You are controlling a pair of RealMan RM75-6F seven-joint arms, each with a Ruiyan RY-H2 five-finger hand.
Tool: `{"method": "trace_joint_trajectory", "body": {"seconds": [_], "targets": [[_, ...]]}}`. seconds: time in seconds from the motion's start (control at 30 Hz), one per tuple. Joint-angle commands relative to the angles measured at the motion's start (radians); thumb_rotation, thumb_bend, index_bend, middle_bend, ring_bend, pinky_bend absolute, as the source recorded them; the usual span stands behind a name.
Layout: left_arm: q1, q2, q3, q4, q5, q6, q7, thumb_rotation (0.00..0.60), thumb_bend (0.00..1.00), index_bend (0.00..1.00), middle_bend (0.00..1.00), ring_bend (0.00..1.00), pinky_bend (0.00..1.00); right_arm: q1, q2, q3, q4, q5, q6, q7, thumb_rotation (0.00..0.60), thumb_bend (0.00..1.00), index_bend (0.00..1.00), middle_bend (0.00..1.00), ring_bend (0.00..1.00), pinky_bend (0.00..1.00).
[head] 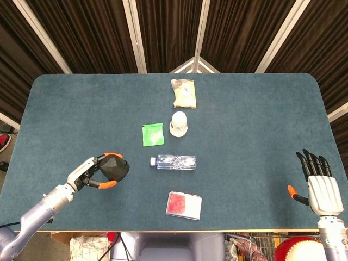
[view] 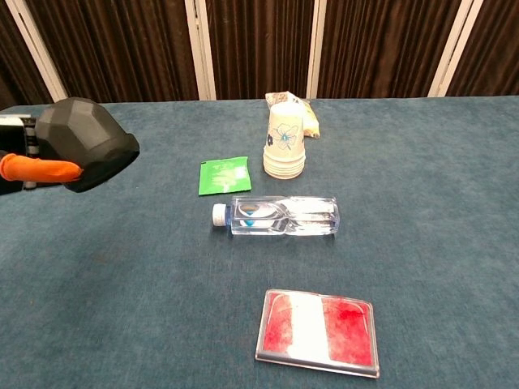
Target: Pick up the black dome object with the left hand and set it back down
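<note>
The black faceted dome (head: pixel 115 166) (view: pixel 87 141) is held off the blue table in my left hand (head: pixel 92 173) (view: pixel 28 162), left of the water bottle. Orange-tipped fingers (head: pixel 108 184) (view: pixel 40 170) wrap around its sides, and the dome is turned with its rounded side toward the chest camera. My right hand (head: pixel 319 182) hovers over the table's front right corner with its fingers spread and holds nothing; only the head view shows it.
A clear water bottle (head: pixel 173 162) (view: pixel 280 216) lies on its side mid-table. Behind it are a green packet (head: pixel 153 134) (view: pixel 224 175), a stack of paper cups (head: pixel 178 124) (view: pixel 285 143) and a snack bag (head: pixel 184 93). A red-and-white flat case (head: pixel 184 205) (view: pixel 319 331) lies near the front edge.
</note>
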State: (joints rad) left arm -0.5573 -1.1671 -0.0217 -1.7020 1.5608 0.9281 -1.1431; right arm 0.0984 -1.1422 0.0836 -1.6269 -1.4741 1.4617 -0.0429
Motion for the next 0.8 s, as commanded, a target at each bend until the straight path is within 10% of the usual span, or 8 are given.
{"method": "trace_joint_trajectory", "body": {"seconds": [0.03, 0.27, 0.5, 0.8], "targets": [[0.133, -0.24, -0.059, 0.205, 0.038, 0.387, 0.745, 0.6, 0.52, 0.48, 0.46, 0.0, 0.0, 0.001, 0.0, 0.0, -0.001, 0.0, 0.0, 0.0, 0.6, 0.28, 0.05, 0.02, 0.06, 0.01], [0.147, -0.432, -0.095, 0.562, 0.213, 0.662, 1.184, 0.6, 0.52, 0.48, 0.46, 0.0, 0.0, -0.003, -0.001, -0.006, 0.004, -0.005, 0.002, 0.013, 0.6, 0.28, 0.05, 0.02, 0.06, 0.01], [0.134, -0.513, -0.084, 0.757, 0.257, 0.732, 1.254, 0.6, 0.52, 0.48, 0.47, 0.0, 0.0, 0.0, 0.0, -0.003, 0.001, -0.002, -0.002, 0.01, 0.6, 0.29, 0.05, 0.02, 0.06, 0.01], [0.138, -0.247, -0.036, 0.099, -0.096, 0.272, 0.681, 0.6, 0.51, 0.48, 0.46, 0.0, 0.0, -0.002, -0.003, -0.005, 0.008, -0.006, 0.0, 0.016, 0.6, 0.28, 0.05, 0.02, 0.06, 0.01]]}}
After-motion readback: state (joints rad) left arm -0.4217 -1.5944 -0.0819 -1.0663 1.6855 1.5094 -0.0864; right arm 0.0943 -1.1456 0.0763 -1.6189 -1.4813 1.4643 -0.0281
